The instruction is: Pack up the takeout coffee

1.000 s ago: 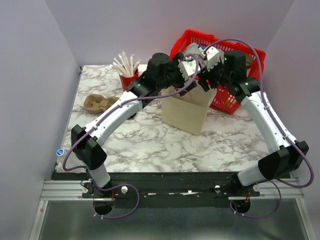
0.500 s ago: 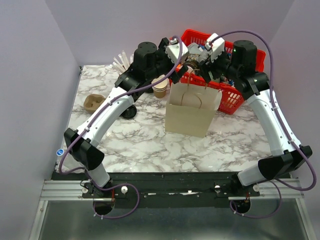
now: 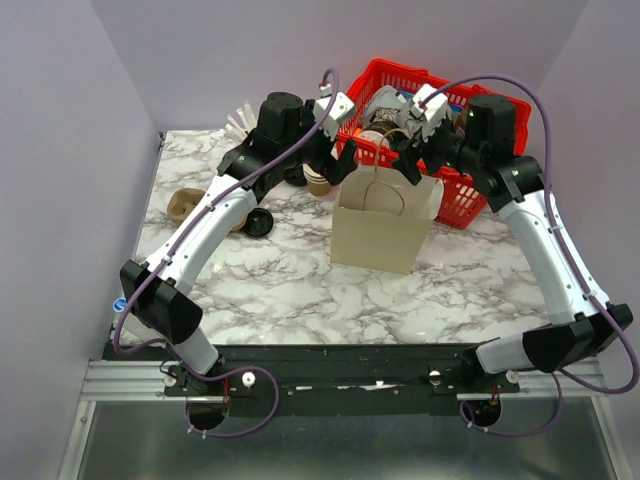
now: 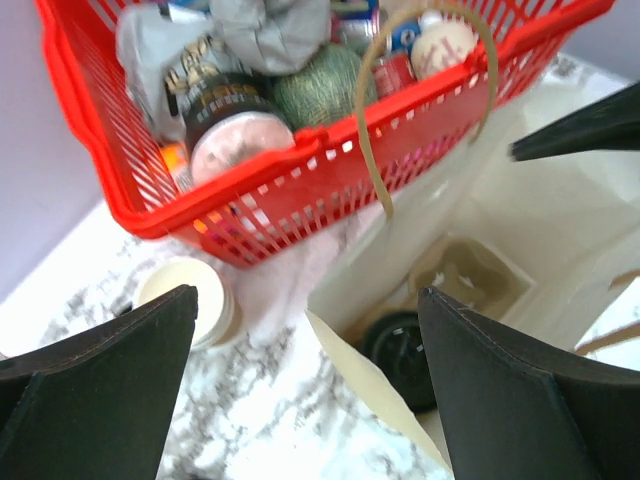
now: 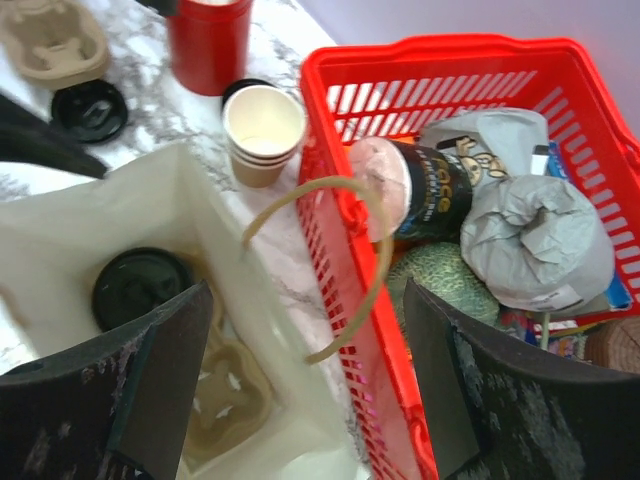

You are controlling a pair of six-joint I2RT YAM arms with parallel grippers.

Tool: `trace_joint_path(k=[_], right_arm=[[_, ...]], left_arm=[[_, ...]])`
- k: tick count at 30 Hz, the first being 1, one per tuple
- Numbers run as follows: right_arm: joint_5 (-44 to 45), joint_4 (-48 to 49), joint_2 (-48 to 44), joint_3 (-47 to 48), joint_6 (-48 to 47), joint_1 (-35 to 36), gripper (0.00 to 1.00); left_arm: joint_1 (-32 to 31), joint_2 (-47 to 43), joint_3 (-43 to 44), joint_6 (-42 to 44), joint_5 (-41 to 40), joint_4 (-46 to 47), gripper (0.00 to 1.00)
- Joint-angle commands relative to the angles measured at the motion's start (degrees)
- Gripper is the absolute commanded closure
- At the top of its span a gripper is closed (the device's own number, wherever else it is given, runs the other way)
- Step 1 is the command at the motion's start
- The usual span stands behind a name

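Note:
A cream paper bag [image 3: 385, 230] stands upright and open in the middle of the table. Inside it a black round lid [image 5: 140, 285] sits in a pulp cup carrier [image 5: 225, 400]. The lid also shows in the left wrist view [image 4: 400, 350]. The brown cup's wall is hidden, so I cannot tell if the takeout coffee is under that lid. My left gripper [image 3: 338, 160] is open and empty over the bag's back left corner [image 4: 310, 400]. My right gripper [image 3: 408, 160] is open and empty over the bag's back edge [image 5: 310, 400]. One bag handle [image 5: 345, 270] loops up between its fingers, untouched.
A red basket [image 3: 470, 200] full of groceries stands right behind the bag. A stack of cream paper cups [image 3: 318, 182] stands left of the bag. A red cup of straws [image 5: 208, 40], a loose black lid [image 3: 258, 222] and a spare pulp carrier [image 3: 190, 205] lie further left.
The bag was tilted with both grippers at its mouth; it now stands upright. The right gripper has lifted off it, and the left arm has drawn back to the left.

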Motion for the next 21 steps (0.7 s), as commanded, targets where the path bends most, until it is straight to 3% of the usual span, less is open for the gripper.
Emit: trace_joint_path(k=[1, 2, 5, 6, 8, 9, 10, 19, 21], right_arm=[[-10.9, 0.5, -6.3, -2.3, -1.8, -0.3, 0.16], [-15.5, 0.9, -7.7, -2.7, -2.5, -0.4, 0.18], [-22.3, 1.3, -6.6, -2.1, -2.7, -0.3, 0.4], [-23.1, 0.9, -5.8, -1.6, -2.7, -0.3, 0.59], [-25.1, -2.4, -3.0, 1.3, -4.7, -0.3, 0.79], [-25.8, -4.0, 0.0, 2.6, -5.8, -0.3, 0.95], [-26.8, -7.5, 1.6, 3.7, -7.1, -0.3, 0.99], [-32.8, -33.7, 20.4, 22.7, -23.9, -0.1, 0.99], [-30.9, -33.9, 20.8, 22.0, -25.5, 0.1, 1.0]], left_arm=[[1.1, -3.7, -2.4, -2.3, 1.7, -2.5, 0.02], [1.8, -4.2, -2.6, -2.2, 1.7, -2.5, 0.02], [3.6, -5.0, -3.1, -1.9, 1.2, -2.6, 0.02], [3.9, -5.2, -3.3, -1.8, 0.9, -2.7, 0.02], [4.5, -6.0, -3.7, -1.1, 0.8, -2.9, 0.02], [5.2, -6.4, -3.8, -0.9, 0.8, -3.2, 0.02], [5.5, -6.6, -4.0, -0.2, 1.1, -3.4, 0.01], [7.6, -9.3, -6.9, 2.0, 2.5, -4.5, 0.02], [7.9, -9.5, -7.6, 2.2, 2.5, -4.5, 0.02]])
